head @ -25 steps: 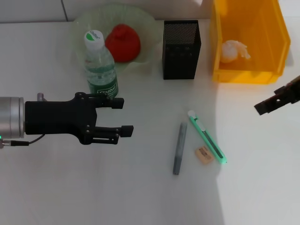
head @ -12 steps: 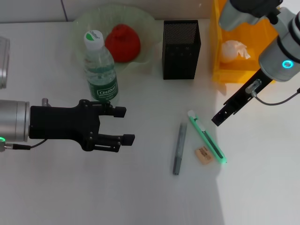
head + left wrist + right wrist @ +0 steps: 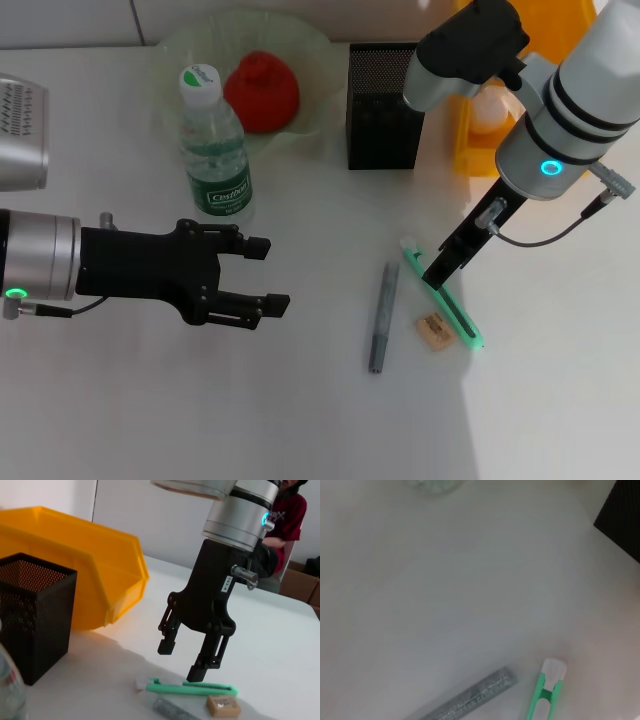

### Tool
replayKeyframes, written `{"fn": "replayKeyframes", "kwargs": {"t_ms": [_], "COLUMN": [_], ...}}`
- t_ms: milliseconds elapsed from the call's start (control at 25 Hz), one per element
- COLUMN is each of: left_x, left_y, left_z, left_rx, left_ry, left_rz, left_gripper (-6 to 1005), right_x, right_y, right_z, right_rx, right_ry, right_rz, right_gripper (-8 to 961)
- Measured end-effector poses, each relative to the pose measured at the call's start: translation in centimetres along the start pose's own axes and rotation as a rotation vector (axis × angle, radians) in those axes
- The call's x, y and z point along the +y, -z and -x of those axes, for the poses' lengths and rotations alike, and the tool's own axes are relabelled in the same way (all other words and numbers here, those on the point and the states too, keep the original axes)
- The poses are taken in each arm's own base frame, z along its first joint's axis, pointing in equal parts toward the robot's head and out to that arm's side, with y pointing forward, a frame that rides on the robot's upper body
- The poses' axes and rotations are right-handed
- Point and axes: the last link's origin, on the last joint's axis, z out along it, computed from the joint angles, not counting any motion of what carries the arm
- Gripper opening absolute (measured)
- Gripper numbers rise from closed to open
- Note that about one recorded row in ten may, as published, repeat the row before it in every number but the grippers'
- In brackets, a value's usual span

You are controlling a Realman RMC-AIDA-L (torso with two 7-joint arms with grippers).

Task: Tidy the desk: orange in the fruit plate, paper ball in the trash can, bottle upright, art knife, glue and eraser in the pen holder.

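Right pincer (image 3: 191,661), jaws parted and empty, poised directly above the green art knife (image 3: 443,292) lying flat on the table (image 3: 300,420), presumably to straddle it; glue (image 3: 382,315) and eraser (image 3: 434,331) just beside; left pincer (image 3: 258,273) open, idle, well apart.

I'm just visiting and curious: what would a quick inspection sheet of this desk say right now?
Surface: white desk.
Job's things: orange in fruit plate; bottle upright; art knife, glue, eraser lying loose; pen holder; yellow trash can.
Clutter: nothing seen.
Grippers: right gripper open above the knife; left gripper open, beside the bottle.
Cables: thin cable at right wrist.
Surroundings: seated person behind.
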Motion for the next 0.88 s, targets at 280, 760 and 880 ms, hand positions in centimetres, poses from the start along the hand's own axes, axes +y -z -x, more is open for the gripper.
{"fn": "replayKeyframes", "kwargs": {"t_ms": [280, 760, 880], "left_x": [-0.1, -0.2, -0.2], "left_y": [-0.5, -1.0, -1.0], "left_z": [0.0, -0.1, -0.1], "left_rx": [-0.013, -0.006, -0.006], "left_ry": [0.003, 0.008, 0.008], "left_rz": [-0.006, -0.015, -0.018], "left_gripper": [799, 799, 799], "right_x": [0.3, 0.5, 0.6], "right_y": [-0.8, -1.6, -1.6], "right_z": [0.3, 0.6, 0.6], "right_rx": [-0.003, -0.021, -0.024], "right_ry": [0.005, 0.009, 0.01], "right_rz": [0.001, 0.007, 0.013], "right_gripper": [608, 399, 378]}}
